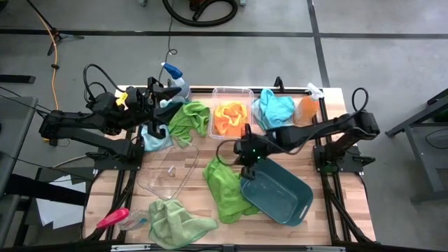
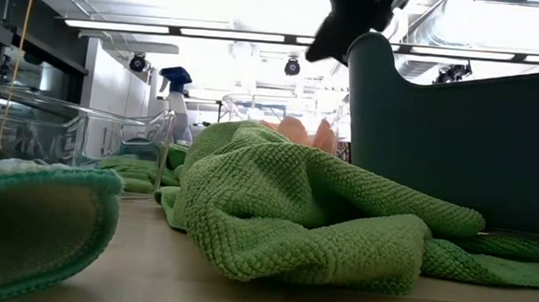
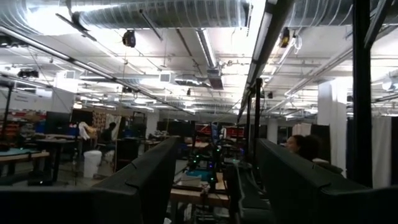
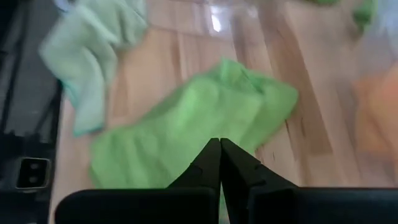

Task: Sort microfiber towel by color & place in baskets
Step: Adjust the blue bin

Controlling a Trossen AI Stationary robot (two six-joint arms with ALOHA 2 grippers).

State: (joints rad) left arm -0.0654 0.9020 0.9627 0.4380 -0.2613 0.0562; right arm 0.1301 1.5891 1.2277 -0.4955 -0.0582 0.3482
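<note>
**Counter stock, towels and containers, one moment**

Right gripper [image 1: 247,159]: hung over the middle of the counter [image 1: 343,203], above the far end of the lime green towel [image 1: 225,183]; fingers [image 4: 233,171] pressed together, tips touching, nothing between them.

Left gripper [image 1: 170,92]: raised at the far left, aimed level into the room; fingers [image 3: 149,180] stood apart, holding nothing.

Lime green towel: lay crumpled at centre, its right edge against the dark teal basin [image 1: 283,196].

Orange towel [image 1: 231,117]: inside the clear deep tub [image 1: 232,92] at far centre.

Light blue towel [image 1: 274,108]: just right of the tub.

Second green towel [image 1: 189,117]: just left of the tub.

Pale green towel [image 1: 178,222]: near left edge.

Clear shallow dish [image 1: 168,171]: left of centre.

Blue-topped spray bottle [image 1: 175,77]: far left.
</note>
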